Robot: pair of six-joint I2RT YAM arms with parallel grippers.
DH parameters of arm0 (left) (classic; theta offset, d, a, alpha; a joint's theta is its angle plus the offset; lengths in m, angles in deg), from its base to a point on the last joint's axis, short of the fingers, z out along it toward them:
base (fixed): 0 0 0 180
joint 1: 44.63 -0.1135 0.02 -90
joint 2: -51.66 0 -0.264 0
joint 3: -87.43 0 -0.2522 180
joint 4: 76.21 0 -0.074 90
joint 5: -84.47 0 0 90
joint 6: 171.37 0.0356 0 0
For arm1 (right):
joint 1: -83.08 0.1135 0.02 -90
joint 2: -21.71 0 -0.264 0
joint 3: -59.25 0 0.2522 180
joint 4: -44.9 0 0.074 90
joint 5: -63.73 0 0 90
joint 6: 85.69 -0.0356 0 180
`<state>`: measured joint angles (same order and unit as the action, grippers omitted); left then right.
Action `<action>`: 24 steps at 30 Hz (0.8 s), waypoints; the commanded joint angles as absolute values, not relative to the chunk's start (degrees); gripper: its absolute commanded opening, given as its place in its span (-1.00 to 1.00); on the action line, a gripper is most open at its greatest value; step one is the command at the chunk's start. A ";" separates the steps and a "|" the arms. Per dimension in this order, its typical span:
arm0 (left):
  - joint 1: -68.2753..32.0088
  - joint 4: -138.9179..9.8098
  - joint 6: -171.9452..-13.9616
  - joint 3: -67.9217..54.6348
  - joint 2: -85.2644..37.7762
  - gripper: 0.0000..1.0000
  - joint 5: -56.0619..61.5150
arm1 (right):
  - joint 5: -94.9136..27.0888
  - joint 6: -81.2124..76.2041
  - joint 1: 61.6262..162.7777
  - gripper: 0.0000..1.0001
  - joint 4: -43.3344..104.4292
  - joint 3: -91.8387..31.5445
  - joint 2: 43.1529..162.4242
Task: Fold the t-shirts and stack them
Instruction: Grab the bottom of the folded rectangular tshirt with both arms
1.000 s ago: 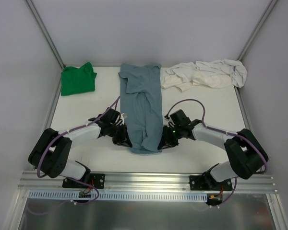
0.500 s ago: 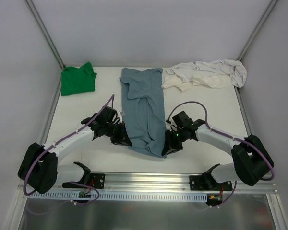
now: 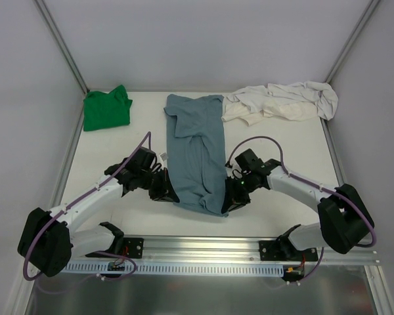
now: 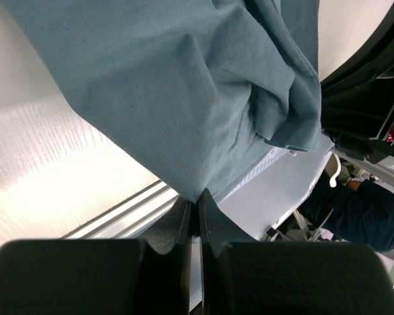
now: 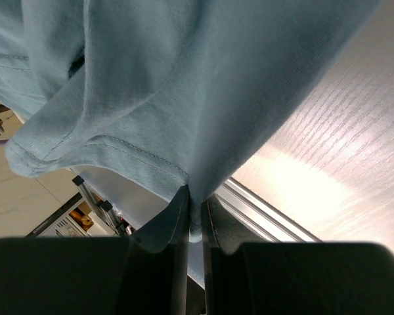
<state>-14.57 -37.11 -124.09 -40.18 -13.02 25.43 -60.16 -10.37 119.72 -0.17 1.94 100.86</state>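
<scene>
Two near corners of blue t-shirt (image 3: 196, 147) pinched, one by left end effector (image 4: 198, 200), one by right end effector (image 5: 192, 197)

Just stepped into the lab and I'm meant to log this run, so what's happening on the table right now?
Both arms are working on the slate-blue t-shirt in the middle of the table. The left arm and right arm each have their jaws shut on a near corner of it, while its far end lies on the table. The green t-shirt sits folded at the far left. The cream t-shirt lies crumpled at the far right, not yet folded.
</scene>
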 commanded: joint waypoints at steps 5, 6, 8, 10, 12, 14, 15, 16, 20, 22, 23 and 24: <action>-14.22 -35.21 -124.79 -38.12 -12.50 -1.00 24.61 | -60.29 -6.07 119.29 -0.90 -9.98 -7.85 103.44; -14.22 -35.12 -124.70 -36.81 -13.11 -1.00 24.52 | -60.29 -4.93 119.02 -0.90 -10.77 -9.43 104.23; -14.22 -34.50 -124.01 -35.23 -14.16 -1.00 24.35 | -60.29 -3.96 117.63 -0.91 -12.97 -13.91 106.51; -14.31 -33.71 -123.30 -31.89 -16.09 -1.00 23.73 | -60.72 -2.81 116.65 -0.91 -14.46 -17.77 108.79; -14.22 -32.57 -122.42 -28.20 -18.55 -1.00 23.30 | -61.43 -2.02 115.07 -0.92 -15.26 -20.15 110.03; -14.31 -31.35 -121.63 -24.35 -21.09 -1.00 22.51 | -61.69 -1.23 113.41 -0.91 -17.01 -24.01 112.05; -14.31 -30.90 -121.45 -23.10 -22.24 -1.00 22.07 | -61.60 -0.27 112.96 -0.91 -18.15 -25.17 112.67; -14.57 -30.64 -121.10 -21.87 -23.21 -1.00 21.89 | -61.34 0.18 111.83 -0.91 -18.77 -27.53 114.07; -15.63 -27.48 -118.91 -14.31 -30.24 -1.00 22.06 | -61.60 1.93 109.45 -0.91 -20.88 -32.29 117.50; -16.15 -25.37 -118.12 -12.03 -32.18 -1.00 21.89 | -61.69 2.38 108.13 -0.90 -21.33 -33.78 118.99; -16.85 -24.75 -117.50 -10.28 -33.66 -1.00 21.19 | -61.87 2.64 107.78 -0.91 -21.41 -35.36 120.39; -17.21 -24.05 -117.32 -9.74 -34.20 -1.00 21.01 | -61.87 2.73 107.51 -0.90 -21.76 -36.33 121.28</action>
